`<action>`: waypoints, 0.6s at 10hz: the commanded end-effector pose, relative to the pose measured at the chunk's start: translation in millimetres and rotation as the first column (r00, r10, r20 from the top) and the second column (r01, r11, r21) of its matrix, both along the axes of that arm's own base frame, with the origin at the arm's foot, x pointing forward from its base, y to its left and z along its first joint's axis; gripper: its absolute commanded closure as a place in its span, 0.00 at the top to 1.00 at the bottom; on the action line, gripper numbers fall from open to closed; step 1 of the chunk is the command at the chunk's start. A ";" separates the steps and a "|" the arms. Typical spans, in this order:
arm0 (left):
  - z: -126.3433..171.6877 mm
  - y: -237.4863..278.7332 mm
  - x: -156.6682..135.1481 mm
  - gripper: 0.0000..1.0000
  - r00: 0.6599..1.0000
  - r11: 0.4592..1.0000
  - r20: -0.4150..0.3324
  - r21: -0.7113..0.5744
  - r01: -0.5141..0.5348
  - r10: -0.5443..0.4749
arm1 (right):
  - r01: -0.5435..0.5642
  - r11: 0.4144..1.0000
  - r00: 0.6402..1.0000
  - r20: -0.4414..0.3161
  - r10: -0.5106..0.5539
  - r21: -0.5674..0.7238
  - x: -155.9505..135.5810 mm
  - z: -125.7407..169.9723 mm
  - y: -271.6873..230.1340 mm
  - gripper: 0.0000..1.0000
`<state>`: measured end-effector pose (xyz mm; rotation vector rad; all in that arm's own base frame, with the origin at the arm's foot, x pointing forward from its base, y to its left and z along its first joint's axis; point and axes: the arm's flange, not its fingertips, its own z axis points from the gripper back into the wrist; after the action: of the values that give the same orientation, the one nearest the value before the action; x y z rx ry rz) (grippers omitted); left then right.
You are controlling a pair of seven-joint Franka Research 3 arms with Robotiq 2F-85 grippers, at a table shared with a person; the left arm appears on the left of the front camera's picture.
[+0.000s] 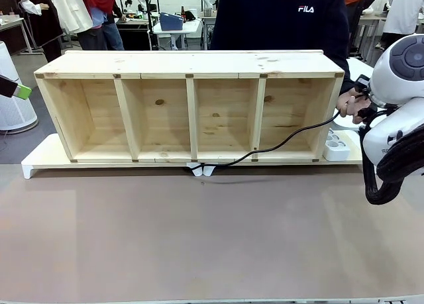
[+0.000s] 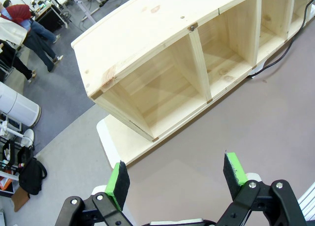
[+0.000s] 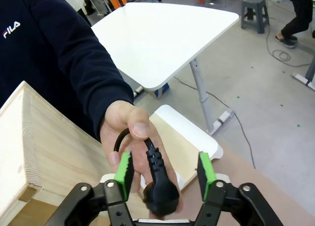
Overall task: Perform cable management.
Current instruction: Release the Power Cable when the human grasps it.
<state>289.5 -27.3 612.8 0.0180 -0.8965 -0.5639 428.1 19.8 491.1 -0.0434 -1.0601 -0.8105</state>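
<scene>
The cable is a thin black cord. It runs from under the wooden shelf's front edge, across the front of the rightmost compartment, up to a person's hand. In the right wrist view that hand holds the round black plug between the green pads of my right gripper. The gripper is open and its pads stand clear of the plug on both sides. My left gripper hangs open and holds nothing above the table near the shelf's left end. A stretch of the cable shows far off.
The long wooden shelf with several open compartments lies on a white base board at the table's far side. A white power strip sits right of the shelf. The person stands behind the shelf. Brown tabletop spreads in front.
</scene>
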 end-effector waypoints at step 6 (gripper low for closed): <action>0.3 0.1 2.5 1.00 1.000 1.000 0.012 -0.005 -0.002 0.002 | -0.009 1.000 1.000 -0.007 0.009 0.011 -4.4 10.8 -3.0 1.00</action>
<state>289.5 -27.3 612.8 0.0180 -0.8965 -0.5639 426.5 17.9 495.9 -0.0350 -1.0670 -0.8160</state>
